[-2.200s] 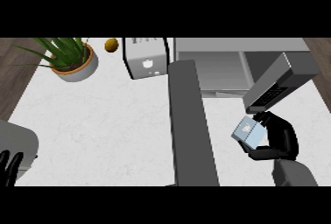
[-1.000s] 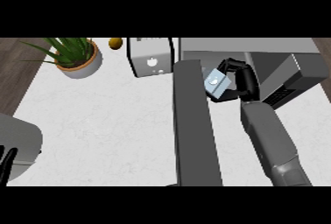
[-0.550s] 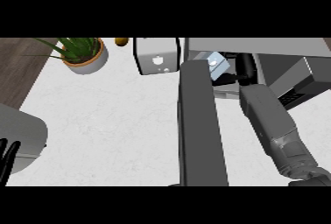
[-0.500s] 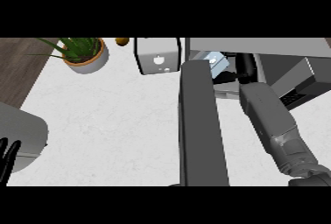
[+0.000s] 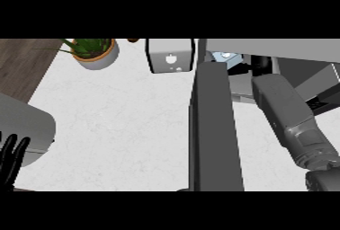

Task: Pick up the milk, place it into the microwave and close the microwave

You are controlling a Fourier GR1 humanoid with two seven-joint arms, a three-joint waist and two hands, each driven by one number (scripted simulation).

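Left hand (image 5: pixel 10 158) rested open, fingers up, at the near-left edge. Right forearm ran up beside the open microwave door (image 5: pixel 212 130). Right hand (image 5: pixel 257 67) was inside the microwave (image 5: pixel 279 46), with the milk (image 5: pixel 225 57) just beside it, apparently touching; couldn't tell the grip.

My right forearm (image 5: pixel 287 114) extends from the lower right corner up toward the top of the view, the right hand (image 5: pixel 255 67) at its end only partly visible, while my left hand (image 5: pixel 9 158) rests open and upright at the lower left edge.
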